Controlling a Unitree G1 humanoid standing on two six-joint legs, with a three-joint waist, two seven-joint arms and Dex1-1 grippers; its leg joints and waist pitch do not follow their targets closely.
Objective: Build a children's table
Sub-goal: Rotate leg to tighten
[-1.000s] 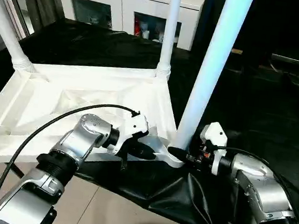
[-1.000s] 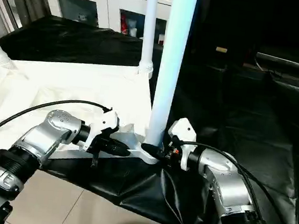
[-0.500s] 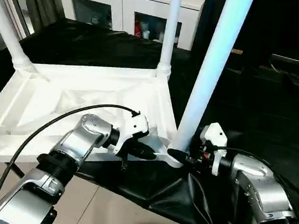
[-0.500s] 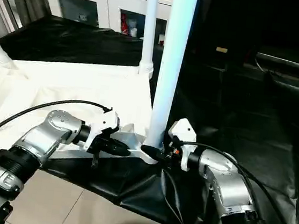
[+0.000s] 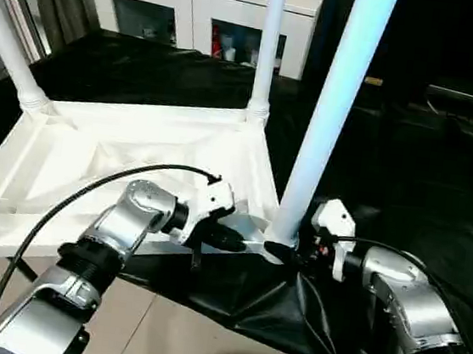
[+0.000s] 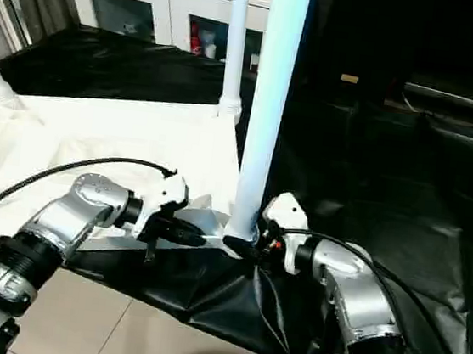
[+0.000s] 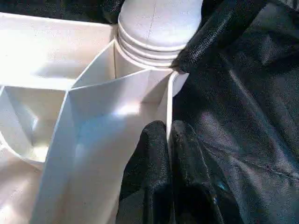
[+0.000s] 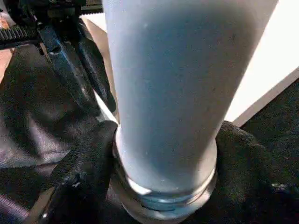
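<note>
The children's table lies upside down, its ribbed white top [image 5: 135, 165] on the black drape. Three white legs stand up from corner sockets: one at the far left [image 5: 7, 48], one at the back [image 5: 269, 44] and one at the near right corner [image 5: 334, 111]. My left gripper [image 5: 242, 244] is shut on the top's thin front rim [image 7: 169, 93], just beside that near corner socket. My right gripper [image 5: 283, 252] clasps the base of the near leg [image 8: 163, 93], with a black finger [image 8: 84, 158] pressed against each side just above the socket.
The black-draped table [image 5: 407, 179] ends just under my forearms, and its cloth hangs over the tiled floor [image 5: 159, 331]. A white cabinet with glass doors [image 5: 204, 11] stands behind. A black cable [image 5: 134, 174] arcs over my left forearm.
My right gripper has edged in closer around the near leg's base, and the leg stands slightly straighter. The left gripper has kept its hold on the rim.
</note>
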